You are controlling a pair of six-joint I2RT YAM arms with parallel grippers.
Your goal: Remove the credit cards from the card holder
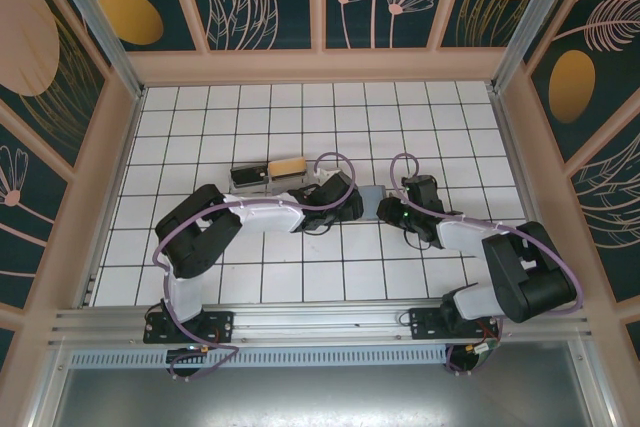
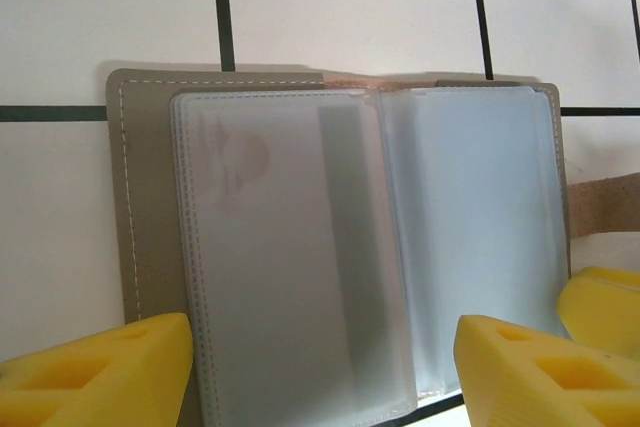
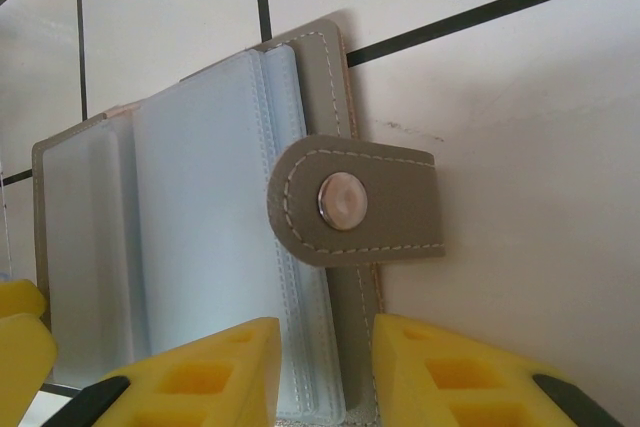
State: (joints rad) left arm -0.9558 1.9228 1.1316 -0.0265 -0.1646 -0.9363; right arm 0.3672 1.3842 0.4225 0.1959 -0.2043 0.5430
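Holder (image 2: 300,247) open btwn L fingers (image 2: 100,377).

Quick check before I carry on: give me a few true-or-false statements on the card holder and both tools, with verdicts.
1. The taupe stitched card holder with frosted plastic sleeves lies open on the white tiled table. True.
2. The left tool is clamped shut. False: its yellow fingers stand apart, flanking the sleeves.
3. The right tool sits at the holder's strap-side edge. True.
4. The snap strap is fastened over the holder. False: it is undone, its metal stud exposed.
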